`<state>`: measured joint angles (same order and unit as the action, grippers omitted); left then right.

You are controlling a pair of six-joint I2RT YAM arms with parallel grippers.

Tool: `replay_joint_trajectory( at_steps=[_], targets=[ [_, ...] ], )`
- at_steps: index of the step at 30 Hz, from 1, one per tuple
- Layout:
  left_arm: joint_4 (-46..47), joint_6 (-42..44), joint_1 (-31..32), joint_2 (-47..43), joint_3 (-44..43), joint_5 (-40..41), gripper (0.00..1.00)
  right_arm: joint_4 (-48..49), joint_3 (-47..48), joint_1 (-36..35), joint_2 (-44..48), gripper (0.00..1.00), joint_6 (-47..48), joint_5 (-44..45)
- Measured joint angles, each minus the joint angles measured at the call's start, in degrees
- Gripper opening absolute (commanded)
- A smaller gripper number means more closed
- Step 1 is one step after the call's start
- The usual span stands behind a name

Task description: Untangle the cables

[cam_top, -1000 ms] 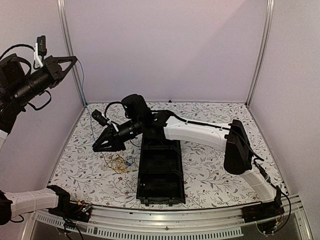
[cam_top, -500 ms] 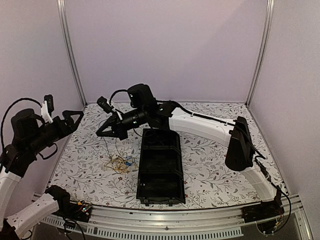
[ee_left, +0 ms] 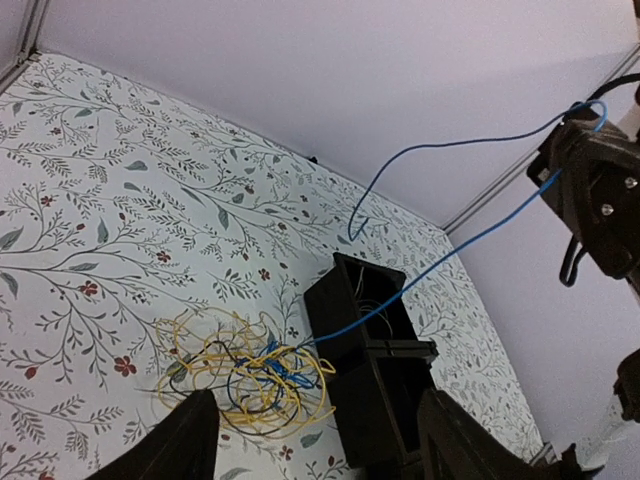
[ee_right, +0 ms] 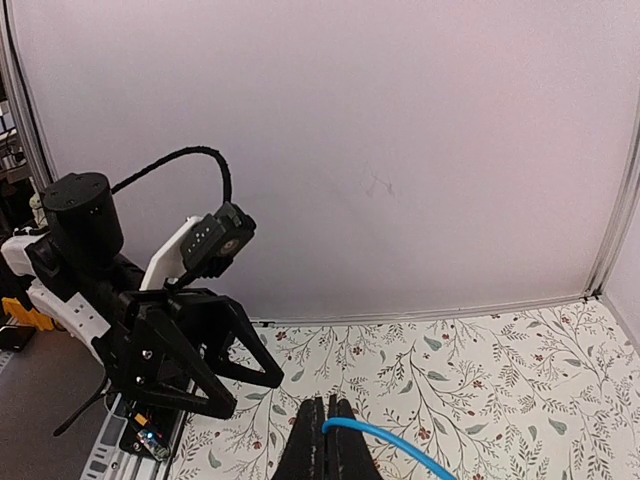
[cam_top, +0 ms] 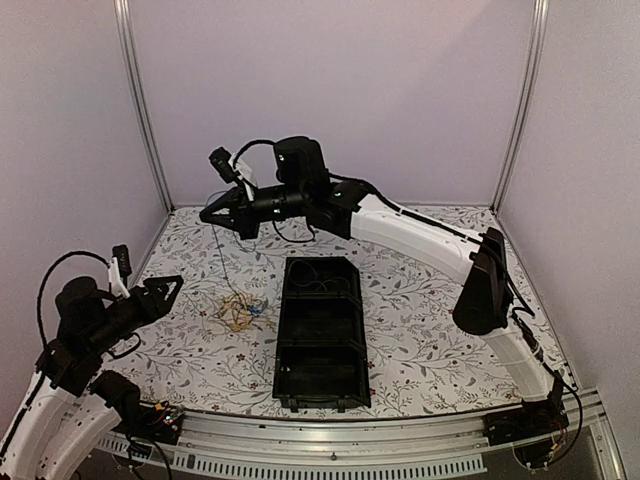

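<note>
The cables lie as a small yellow, blue and dark tangle on the flowered table, left of the black tray. One blue cable rises taut from the tangle to my right gripper, which is held high over the table's back left and shut on it. In the right wrist view the fingers pinch that blue cable. My left gripper stands open and lower, left of the tangle and holding nothing. The left wrist view shows the cables just ahead of its spread fingers.
The black tray has three compartments, and thin wires lie in the far one. Pale walls and metal corner posts close in the table. My left arm fills the left side of the right wrist view.
My left arm dropped from high at the left to a hand's length above the table, opening and letting go of the blue cable. My right gripper closed on the blue cable and rose toward the back.
</note>
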<state>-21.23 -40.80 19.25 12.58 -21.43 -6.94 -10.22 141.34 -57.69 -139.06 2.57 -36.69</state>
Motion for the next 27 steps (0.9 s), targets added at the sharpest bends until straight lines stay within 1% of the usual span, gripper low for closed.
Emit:
replay_joint_trajectory(
  at_steps=[3,8,10,14,16,18,22,25,27],
  targets=[
    [4.79,0.11,0.74,-0.39,5.11,-0.37,0.76,0.22,0.00,0.00,0.00,0.00,0.04,0.94],
    [11.76,2.32,5.66,5.29,6.40,2.25,0.77,0.48,0.02,-0.02,0.00,0.00,-0.07,2.14],
    [15.34,4.00,8.96,10.19,6.40,4.24,0.77,0.76,0.02,-0.02,0.00,0.00,-0.13,2.47],
    [20.63,6.93,16.85,21.75,6.36,11.19,0.80,1.29,0.02,-0.02,0.00,0.00,-0.17,2.95],
    [23.65,8.00,21.57,27.61,6.36,16.81,0.78,1.33,0.02,-0.02,0.00,0.00,-0.15,3.08],
    [26.36,8.46,24.48,33.07,6.38,21.53,0.76,1.31,0.02,-0.02,0.00,0.00,-0.17,3.13],
    [33.51,8.57,25.53,39.50,7.28,29.94,0.70,1.29,0.04,-0.02,0.00,0.00,-0.42,2.97],
    [44.00,10.01,25.40,42.77,10.71,34.67,0.69,0.92,0.31,-0.02,0.00,0.00,-0.87,1.97],
    [50.47,11.65,24.57,46.49,12.15,35.56,0.69,0.74,0.74,-0.02,0.00,0.00,-1.38,1.42]
  ],
)
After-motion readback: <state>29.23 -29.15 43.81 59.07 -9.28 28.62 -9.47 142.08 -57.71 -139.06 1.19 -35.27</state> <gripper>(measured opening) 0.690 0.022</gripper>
